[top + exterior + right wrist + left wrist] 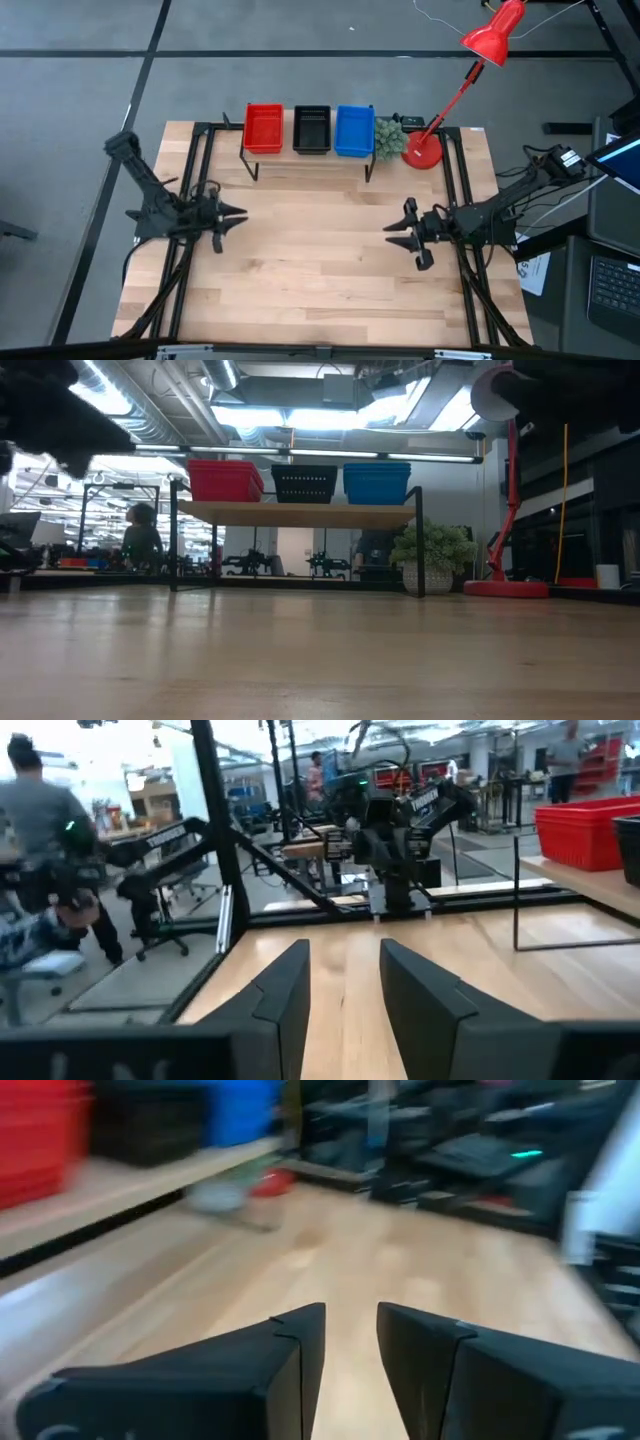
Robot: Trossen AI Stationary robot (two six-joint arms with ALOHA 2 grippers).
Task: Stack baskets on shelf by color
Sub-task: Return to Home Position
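Red plastic mesh basket stack [263,128], black stack [312,129], blue stack [355,130] side by side on low light-wood shelf [300,513], upper centre of high view. Count per stack not resolvable. No basket seen off shelf. Left hand [228,215] mid-left, right hand [400,232] mid-right, both over wooden surface [320,285], fingers slightly spread, empty. Judgement: stacking done; only parking arms left.

You're in an open-plan robotics lab. Exposed ducts [190,400] and strip lights [300,417] run overhead. A person [141,538] is among workstations behind your table [320,650], and a swivel chair [160,935] stands on the grey floor [300,80]. What look like more robot arms [325,563] stand beyond.
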